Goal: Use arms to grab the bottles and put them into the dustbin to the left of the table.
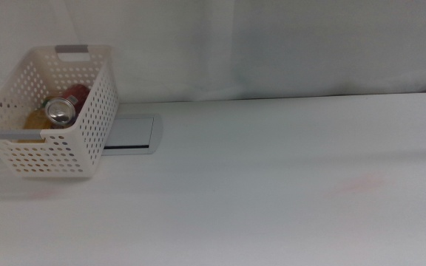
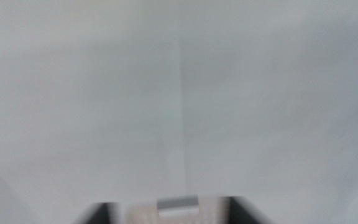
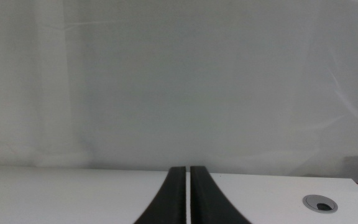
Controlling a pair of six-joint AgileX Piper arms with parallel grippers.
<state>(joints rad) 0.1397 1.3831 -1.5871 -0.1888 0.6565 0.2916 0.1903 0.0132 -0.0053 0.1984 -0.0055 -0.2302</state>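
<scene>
White perforated dustbin (image 1: 65, 140) with grey handle strips, at the far left of the white tabletop (image 1: 272, 185). Inside it, a red drink can (image 1: 61, 111) lying tilted, silver top toward the camera, with a yellow-juice bottle (image 1: 35, 120) just beside it, partly hidden by the can and the dustbin wall; no third bottle discernible in the dustbin. Flat grey-white tray (image 1: 133, 134) behind and touching the dustbin's right side. Neither arm visible in the middle view. Right end effector (image 3: 188, 196) well above the tabletop, well apart from the dustbin, its two dark jaws pressed nearly together with only a hairline gap, nothing between them. Left end effector (image 2: 178, 214) blurred, only two dark jaw tips visible at the frame edge, spread apart, a grey handle strip (image 2: 178, 204) and pale dustbin rim between them.
</scene>
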